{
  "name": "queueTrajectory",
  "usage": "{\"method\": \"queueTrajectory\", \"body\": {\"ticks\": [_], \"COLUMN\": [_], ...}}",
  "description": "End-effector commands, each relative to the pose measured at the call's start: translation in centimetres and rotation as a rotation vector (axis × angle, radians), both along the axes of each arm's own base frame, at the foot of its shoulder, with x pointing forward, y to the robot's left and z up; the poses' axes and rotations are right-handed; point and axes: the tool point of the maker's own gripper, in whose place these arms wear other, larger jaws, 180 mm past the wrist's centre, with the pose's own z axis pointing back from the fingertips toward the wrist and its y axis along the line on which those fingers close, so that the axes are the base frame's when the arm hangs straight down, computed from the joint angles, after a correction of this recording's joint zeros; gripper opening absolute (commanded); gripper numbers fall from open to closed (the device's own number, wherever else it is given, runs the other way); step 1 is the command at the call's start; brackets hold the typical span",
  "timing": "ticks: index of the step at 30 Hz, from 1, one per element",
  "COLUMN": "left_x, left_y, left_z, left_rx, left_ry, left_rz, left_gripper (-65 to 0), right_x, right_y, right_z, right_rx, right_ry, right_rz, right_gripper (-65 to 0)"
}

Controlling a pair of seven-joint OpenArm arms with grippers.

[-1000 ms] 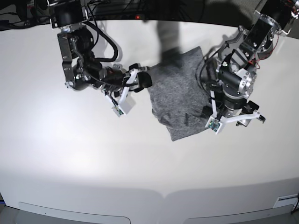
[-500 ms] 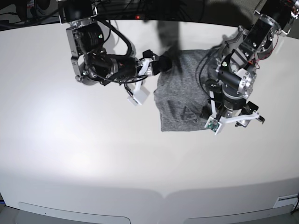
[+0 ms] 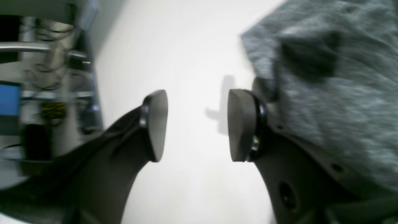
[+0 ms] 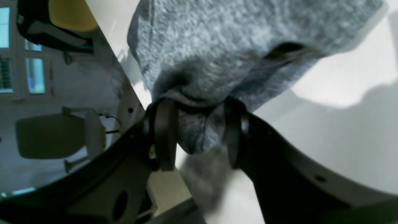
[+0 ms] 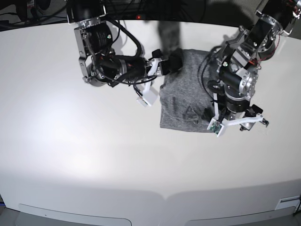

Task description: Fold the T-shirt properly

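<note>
Our right gripper (image 4: pixel 197 133), clamped on the shirt (image 5: pixel 183 94), has dragged its edge back over; left gripper (image 3: pixel 197 124) gapes empty. Bundle now squarer, fold nearly done.

Table (image 5: pixel 70 155): broad, off-white, matte; curved far edge at 12 o'clock, soft bright glare at 8 o'clock. Beyond far edge: dark zone, cables (image 5: pixel 117 7), small red light (image 5: pixel 139 17). Right wrist view: windows (image 4: pixel 18 53) at 9 o'clock, pale daylight; chair (image 4: pixel 53 133) below them, blurred; yellow shape (image 4: pixel 71 14) at 11 o'clock. Left wrist view: blue screen (image 3: pixel 9 99) at 9 o'clock, dark tangled wiring above it, blurred.
</note>
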Motion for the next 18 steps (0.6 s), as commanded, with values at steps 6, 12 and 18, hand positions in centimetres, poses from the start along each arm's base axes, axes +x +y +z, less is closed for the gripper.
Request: {"method": "queueTrajectory", "body": {"ticks": [6, 12, 18], "left_x": [0.8, 0.8, -0.1], "left_y": [1.4, 0.8, -0.7], "left_z": [2.5, 5.7, 8.4], "left_rx": [-0.001, -0.092, -0.158], "left_ry": [-0.106, -0.206, -0.264], "left_rz": [0.087, 0.093, 0.060], "left_gripper": [-34.9, -34.9, -34.9], "right_x": [5.7, 9.4, 10.4], "right_y": [-1.8, -5.9, -11.0], "right_z": [3.2, 6.1, 9.1], "right_rx": [0.024, -0.052, -0.117], "right_ry": [-0.190, -0.364, -0.448], "right_rz": [-0.117, -0.253, -0.352], "right_gripper": [-39.5, -39.5, -39.5]}}
